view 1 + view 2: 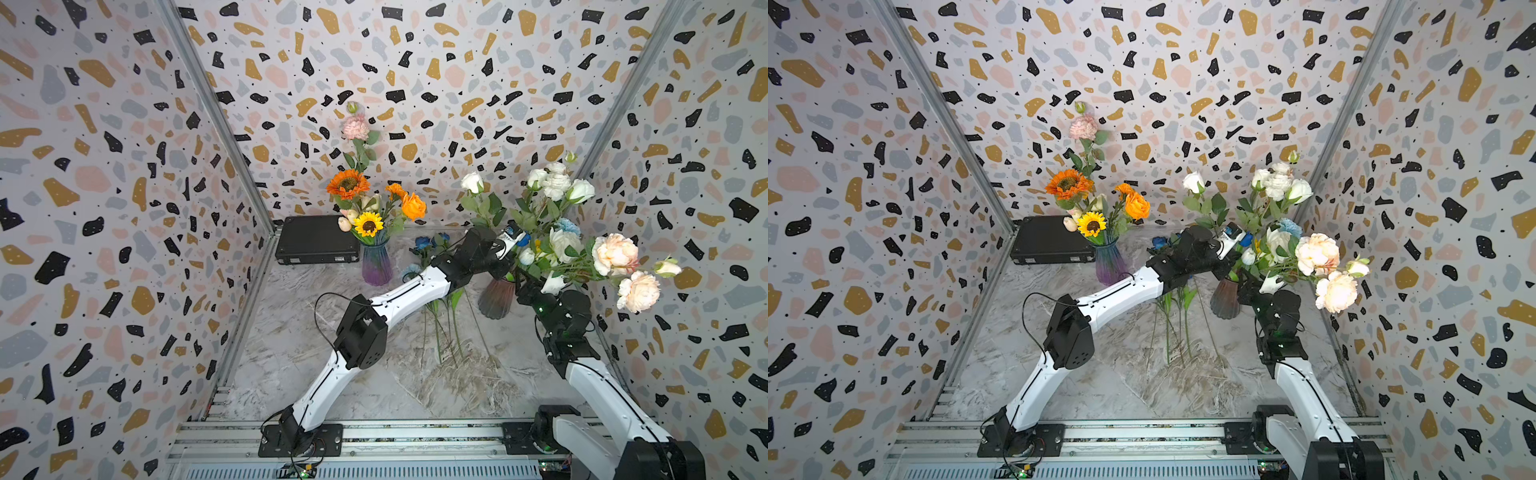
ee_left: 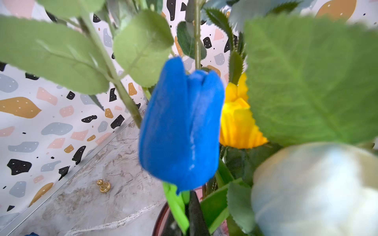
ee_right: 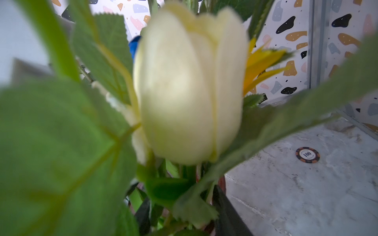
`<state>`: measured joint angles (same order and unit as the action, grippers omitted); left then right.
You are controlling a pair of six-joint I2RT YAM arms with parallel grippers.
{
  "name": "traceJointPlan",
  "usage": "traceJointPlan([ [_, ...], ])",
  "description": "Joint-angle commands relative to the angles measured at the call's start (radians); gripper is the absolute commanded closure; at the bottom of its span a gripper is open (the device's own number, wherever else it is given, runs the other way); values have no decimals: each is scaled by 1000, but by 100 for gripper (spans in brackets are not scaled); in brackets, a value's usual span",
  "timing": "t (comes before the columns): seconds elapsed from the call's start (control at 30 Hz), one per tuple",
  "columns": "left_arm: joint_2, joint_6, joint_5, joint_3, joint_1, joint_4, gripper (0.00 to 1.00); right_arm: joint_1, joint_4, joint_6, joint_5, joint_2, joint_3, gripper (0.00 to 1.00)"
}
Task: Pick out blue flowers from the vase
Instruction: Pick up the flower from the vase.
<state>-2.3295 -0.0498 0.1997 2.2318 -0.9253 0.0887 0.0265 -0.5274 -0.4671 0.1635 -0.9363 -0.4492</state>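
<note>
Your left gripper (image 2: 182, 208) is clamped shut on the stem just below the blue tulip (image 2: 180, 126), which stands in the brown vase (image 1: 496, 299), so draw it straight up clear of the leaves (image 2: 306, 81); the right gripper's (image 1: 525, 291) hold I cannot tell.

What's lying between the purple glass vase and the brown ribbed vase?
Blue artificial flowers lie on the marble table there, green stems toward the front; the left arm crosses above them. Both top views show it.
</note>
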Motion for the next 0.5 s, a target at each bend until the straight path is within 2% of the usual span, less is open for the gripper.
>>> traceJointPlan([
  [0.0, 119, -31, -1, -26, 2, -83, 94, 0, 7, 7, -20, 11, 10, 57],
  [0.47, 380, -59, 23, -162, 5, -120, 94, 1, 17, 22, -24, 26, 27, 57],
])
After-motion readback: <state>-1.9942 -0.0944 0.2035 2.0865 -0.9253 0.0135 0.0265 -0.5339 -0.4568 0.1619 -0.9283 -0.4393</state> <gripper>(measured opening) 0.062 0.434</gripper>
